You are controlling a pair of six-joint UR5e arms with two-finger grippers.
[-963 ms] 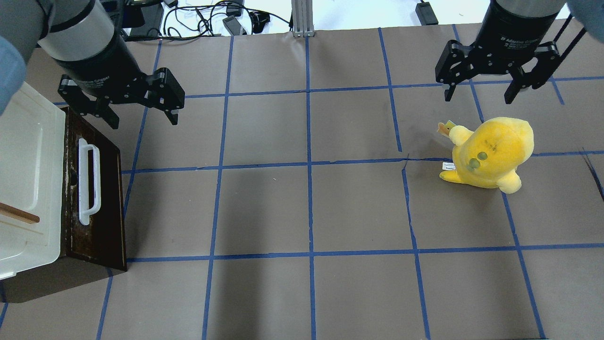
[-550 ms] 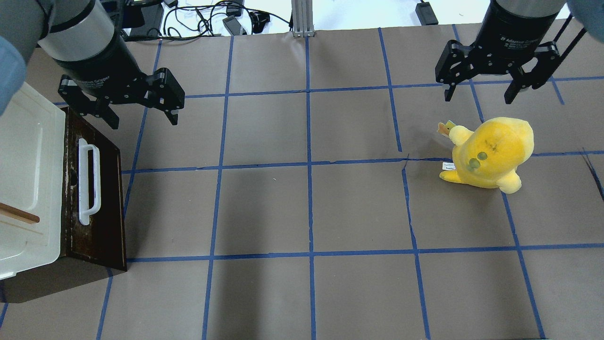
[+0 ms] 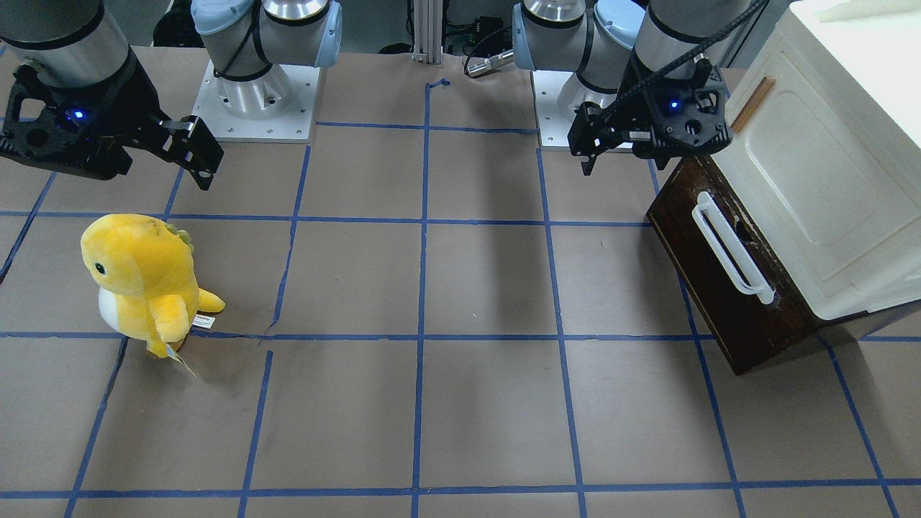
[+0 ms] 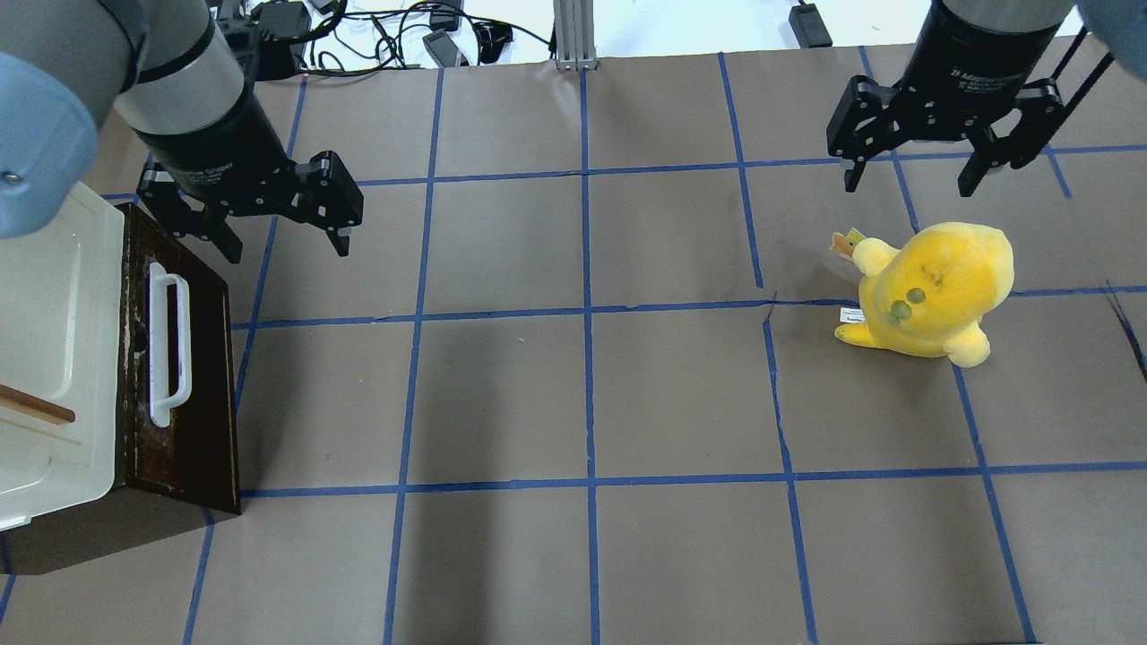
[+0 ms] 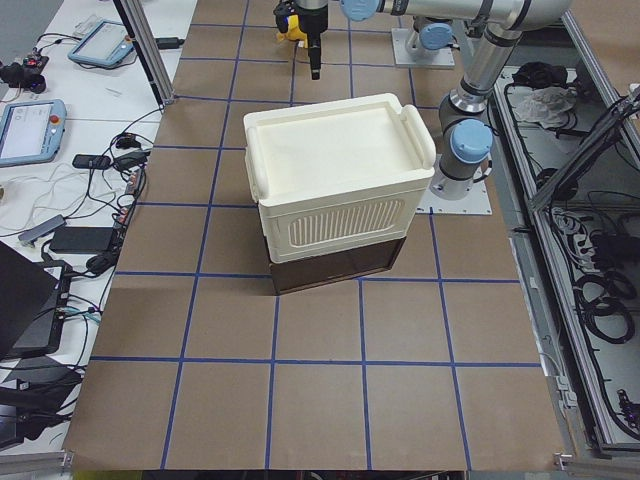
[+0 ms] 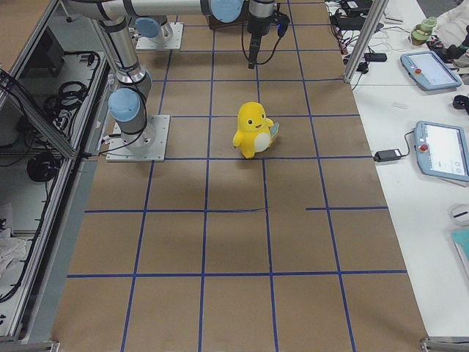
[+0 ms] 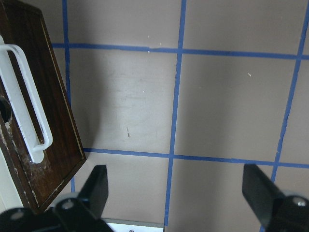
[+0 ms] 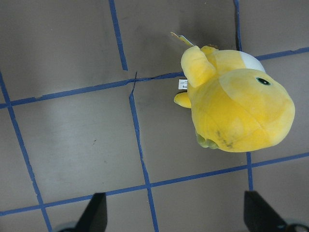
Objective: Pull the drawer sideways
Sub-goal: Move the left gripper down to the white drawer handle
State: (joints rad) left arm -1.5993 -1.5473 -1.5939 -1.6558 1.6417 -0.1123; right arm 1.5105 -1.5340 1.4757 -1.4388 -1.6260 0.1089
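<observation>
Drawer (image 4: 184,376): dark brown worn wooden front with long white bar handle (image 4: 168,345), seated beneath the cream cabinet, at the table's left edge.

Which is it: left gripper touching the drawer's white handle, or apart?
Apart. The overhead view shows the open left gripper beyond the far end of the white handle, with dark drawer front visible between them.

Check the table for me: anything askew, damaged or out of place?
The drawer and its cream cabinet sit slightly skewed to the blue tape grid, and the drawer's dark front is scuffed. A blue tape line is broken beside the yellow plush toy, which has no part in the drawer job.
</observation>
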